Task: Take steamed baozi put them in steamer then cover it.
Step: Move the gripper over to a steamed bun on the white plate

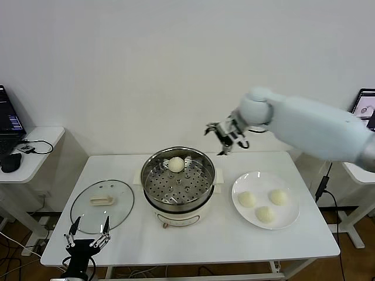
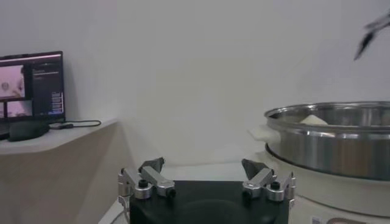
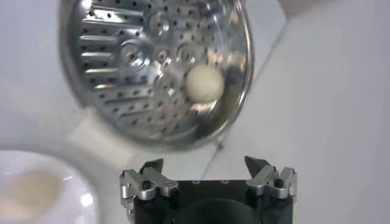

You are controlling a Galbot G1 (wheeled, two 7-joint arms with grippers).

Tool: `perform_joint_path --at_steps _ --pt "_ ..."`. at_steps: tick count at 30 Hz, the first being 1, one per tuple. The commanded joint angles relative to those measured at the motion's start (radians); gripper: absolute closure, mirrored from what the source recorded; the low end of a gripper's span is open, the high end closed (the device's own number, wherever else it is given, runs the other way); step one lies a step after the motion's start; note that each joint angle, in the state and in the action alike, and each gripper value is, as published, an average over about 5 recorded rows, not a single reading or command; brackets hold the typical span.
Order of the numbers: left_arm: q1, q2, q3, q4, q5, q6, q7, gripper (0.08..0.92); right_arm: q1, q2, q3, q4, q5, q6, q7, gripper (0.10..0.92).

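Head view: I see one bun [image 1: 176, 164] on the perforated tray at the far side of the steamer [image 1: 179, 181], which stands mid-table. Three buns [image 1: 265, 205] wait on the plate [image 1: 237, 202] to the steamer's right. The lid [image 1: 102, 206] lies flat to its left, I judge so that the pot mouth is free for loading. My right gripper [image 1: 224, 139] hangs in the air beyond the steamer's far right rim, jaws spread and holding nothing. I read that as a release done, with the arm clear of the pot. My left gripper [image 1: 88, 234] sits parked at the near left table edge, just short of the lid, jaws apart and empty; I judge it is placed there for the covering step.

Left wrist view: the fingers [image 2: 152, 179] stand wide with nothing between them. The steamer wall [image 2: 329, 143] rises nearby, and the top of the bun just shows over its rim.

Right wrist view: the fingers [image 3: 149, 179] are spread and bare, looking down on the tray [image 3: 152, 61] with the single bun [image 3: 204, 83] resting near its rim. An edge of the plate [image 3: 36, 189] shows to one side.

Finding: one of four loaded; the cover is not yet on.
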Motion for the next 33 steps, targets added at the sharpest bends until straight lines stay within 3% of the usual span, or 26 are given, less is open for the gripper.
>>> perform_joint_path --at_steps 1,15,33 --pt "-0.004 0.003 -0.003 0.005 0.001 0.004 -0.001 0.177 -0.094 -0.254 0.019 0.104 0.002 -0.162 -0.049 0.203" --pt "-0.005 0.002 -0.018 0.019 0.009 0.008 -0.001 0.177 -0.427 -0.137 0.168 -0.02 -0.124 -0.141 -0.045 0.203" --pt "0.006 -0.01 -0.025 0.02 0.014 0.006 -0.002 0.177 -0.528 -0.003 0.223 -0.143 -0.224 -0.144 -0.028 0.203"
